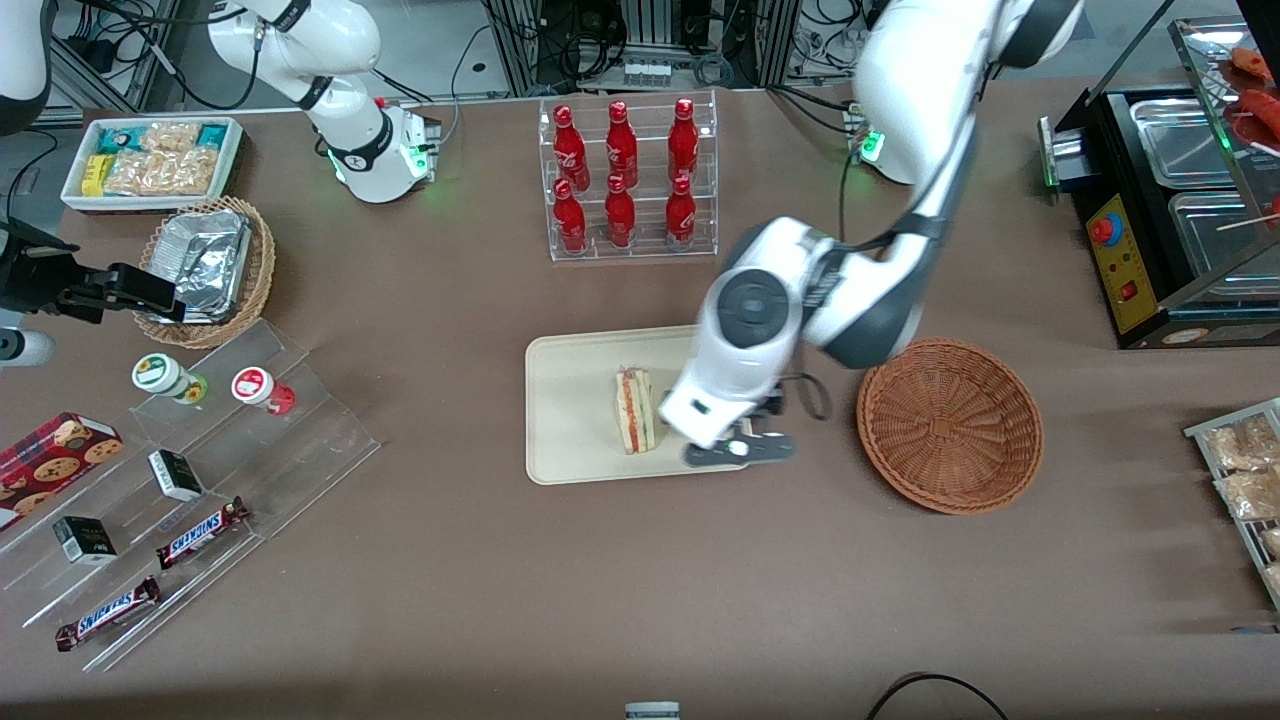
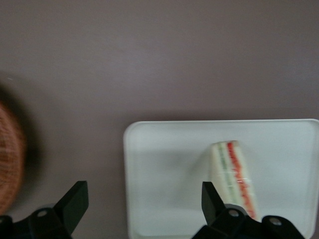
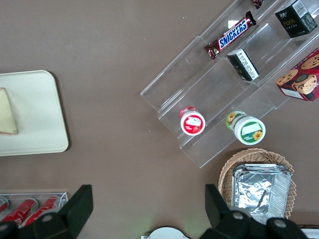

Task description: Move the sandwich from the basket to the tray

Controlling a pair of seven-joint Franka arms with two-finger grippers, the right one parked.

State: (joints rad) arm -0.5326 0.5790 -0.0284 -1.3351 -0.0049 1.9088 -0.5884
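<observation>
The sandwich (image 1: 634,411) (image 2: 236,177), a pale wedge with red and green stripes, lies on the cream tray (image 1: 570,420) (image 2: 164,164). The reddish-brown wicker basket (image 1: 949,424) (image 2: 9,164) stands beside the tray, toward the working arm's end, with nothing in it. My gripper (image 1: 740,452) (image 2: 144,201) hovers open over the tray edge nearest the basket, with nothing between its fingers. One finger (image 2: 212,199) is close beside the sandwich, the other (image 2: 75,201) is over the bare table between tray and basket.
A clear rack of red bottles (image 1: 628,180) stands farther from the front camera than the tray. Toward the parked arm's end are acrylic steps with snacks (image 1: 190,490), a tan basket with foil containers (image 1: 205,265) and a white snack bin (image 1: 150,160). A black warmer (image 1: 1170,210) stands at the working arm's end.
</observation>
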